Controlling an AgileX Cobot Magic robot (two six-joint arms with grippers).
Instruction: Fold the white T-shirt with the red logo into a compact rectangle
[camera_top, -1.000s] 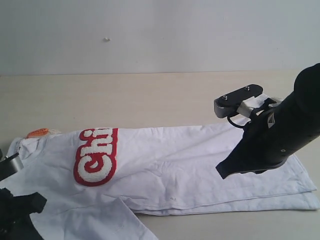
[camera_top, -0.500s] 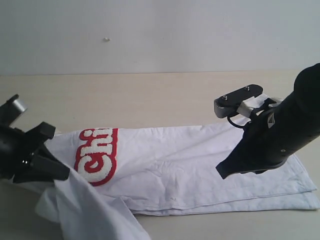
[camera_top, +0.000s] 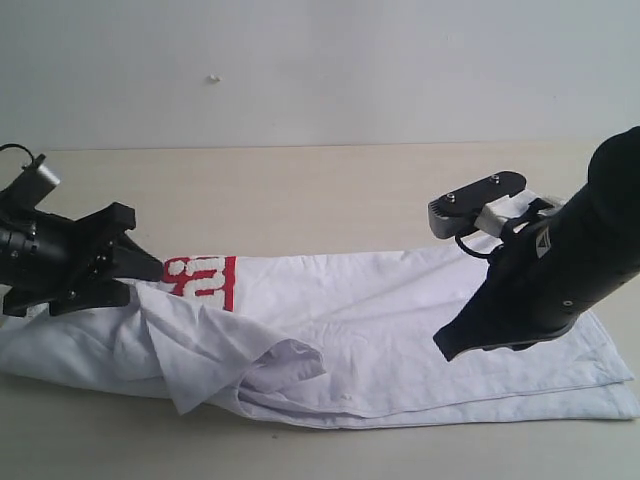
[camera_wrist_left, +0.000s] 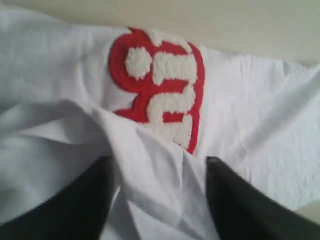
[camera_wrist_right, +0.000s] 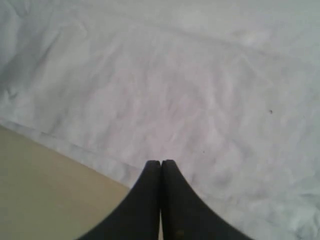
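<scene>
Shows the white T-shirt (camera_top: 400, 320) stretched across the tan table (camera_top: 300, 190) from 9 to 3 o'clock in the exterior view, smooth toward 3 and heaped into a loose turned-over flap near 7, with the red logo (camera_top: 200, 280) partly covered at about 9. Places the left gripper (camera_top: 150, 270) at 9 o'clock just beside that logo, fingers spread wide, a ridge of cloth lying loose between them and nothing pinched. Places the right gripper (camera_top: 445, 345) at 4 o'clock over smooth cloth near one edge, fingers pressed together on nothing; not touching the fabric.
</scene>
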